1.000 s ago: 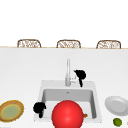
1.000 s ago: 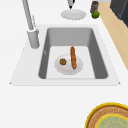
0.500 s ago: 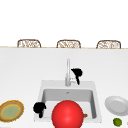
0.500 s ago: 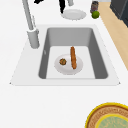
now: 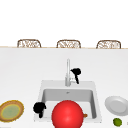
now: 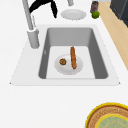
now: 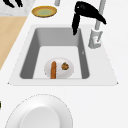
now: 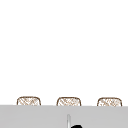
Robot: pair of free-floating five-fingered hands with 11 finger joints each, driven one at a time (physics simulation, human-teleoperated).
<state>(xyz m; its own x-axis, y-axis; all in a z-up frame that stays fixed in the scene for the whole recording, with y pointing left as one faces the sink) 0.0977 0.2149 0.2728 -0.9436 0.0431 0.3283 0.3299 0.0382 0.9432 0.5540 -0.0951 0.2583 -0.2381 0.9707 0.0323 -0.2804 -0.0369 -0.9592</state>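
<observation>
Counting two hands (image 5: 76,72) (image 5: 39,108), three plates (image 5: 116,105) (image 5: 11,110) (image 6: 68,64), one faucet (image 5: 68,72)

From my station, the front view faces the sink (image 5: 67,100) head-on from the near counter edge, looking toward the chairs (image 5: 68,44) behind. The left side view looks along the basin from its left, close in, faucet (image 6: 31,27) at picture-left. The right side view mirrors it, equally close, faucet at picture-right. Both share the plate (image 6: 68,64) inside the basin. The upper view faces above the counter, sharing the chairs with the front.
</observation>
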